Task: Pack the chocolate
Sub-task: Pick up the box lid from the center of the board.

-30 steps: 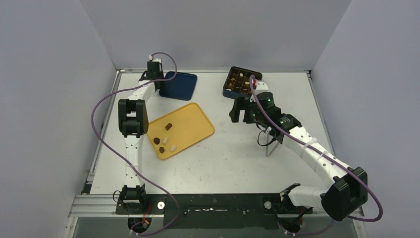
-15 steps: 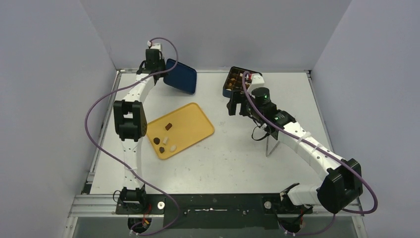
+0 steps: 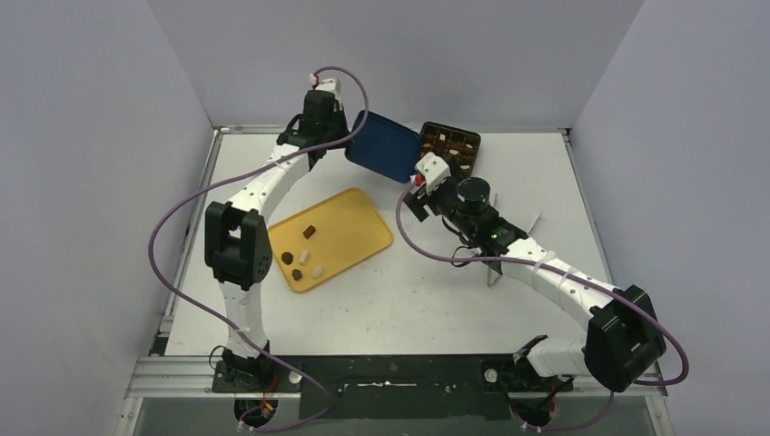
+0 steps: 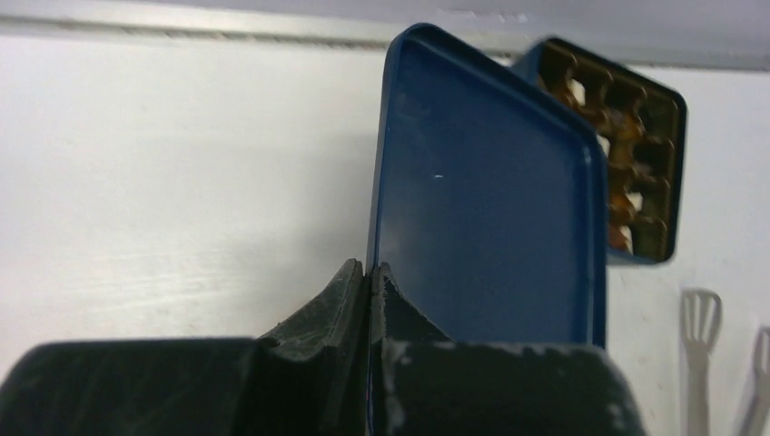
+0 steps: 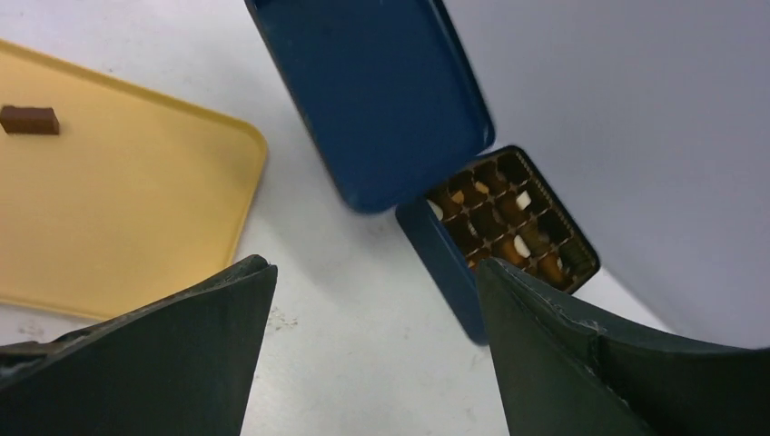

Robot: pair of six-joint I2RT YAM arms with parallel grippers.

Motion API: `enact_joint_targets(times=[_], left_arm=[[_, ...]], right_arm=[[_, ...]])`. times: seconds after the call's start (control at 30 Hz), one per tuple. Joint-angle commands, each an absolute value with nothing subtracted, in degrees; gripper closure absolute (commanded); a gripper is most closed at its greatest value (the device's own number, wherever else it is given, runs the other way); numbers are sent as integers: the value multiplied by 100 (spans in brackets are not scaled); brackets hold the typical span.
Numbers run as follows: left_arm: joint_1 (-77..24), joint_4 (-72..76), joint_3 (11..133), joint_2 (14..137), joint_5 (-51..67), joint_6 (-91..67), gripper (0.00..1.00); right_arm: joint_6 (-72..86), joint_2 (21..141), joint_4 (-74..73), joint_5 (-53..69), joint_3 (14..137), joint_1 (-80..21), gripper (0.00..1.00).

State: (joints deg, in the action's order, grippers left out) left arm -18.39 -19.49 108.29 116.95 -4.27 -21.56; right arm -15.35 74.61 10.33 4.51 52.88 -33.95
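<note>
While the left gripper (image 4: 368,272) has its jaws pressed together on the rim of the dark blue lid (image 4: 490,200), the lid hangs clear of the table (image 3: 409,300). It is tilted, with its hollow side toward the left wrist camera. In the overhead view the lid is at 9 o'clock of the dark blue gridded box (image 3: 451,145), and its right edge overlaps the box's left corner. Whether lid and box touch: cannot tell.

Right gripper (image 5: 372,272): jaws spread wide, nothing between them. It hovers over bare table at 7 o'clock of the box. The yellow tray (image 3: 350,227) is at 8 o'clock of it. It touches neither.

Location of the chocolate (image 5: 522,200): 2 places.
1. In the box: brown, caramel and white pieces sit in the grid cells. Most cells seen from the right wrist look filled; the exact count cannot be told.
2. On the tray: 5 loose pieces toward its near-left end. 1 dark brown block (image 3: 310,231) lies alone nearer mid-tray. A cluster of 2 white and 2 dark brown lies at 7 o'clock of it.

No piece touches either gripper.

The tray lies flat at 7 o'clock of the lid, well apart from the box.
</note>
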Motion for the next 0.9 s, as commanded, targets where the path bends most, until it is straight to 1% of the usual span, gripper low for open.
enact_joint_targets(times=[0.0,0.07,0.2,0.3,0.53,0.63,0.77,0.87], left_arm=[[-1968,-1815,10427,10899,-29,-2746,100],[-1981,-1820,10285,10658,151,-2920,100],[-2034,-1843,10118,10246,229,-2946,100],[-2056,-1889,10017,10054,280,-2930,100],[-2061,-2072,10079,9851,407,-2969,100],[-2139,-1983,9839,9695,400,-3037,100],[-2162,-1872,9574,9524,530,-3133,100],[-2162,-1887,9519,9482,540,-3164,100]], right_arm=[[-3346,7169,2937,830,4782,-3487,17],[-3833,7153,3205,1004,4556,-3490,16],[-4461,7075,2517,1649,4472,-3519,15],[-4675,6933,2887,1821,4137,-3582,13],[-5466,7335,2645,1010,4403,-3862,11],[-5860,7495,2771,591,4430,-3980,14],[-6461,7648,2924,434,4399,-4100,22],[-6629,7765,3076,230,4442,-4154,33]])
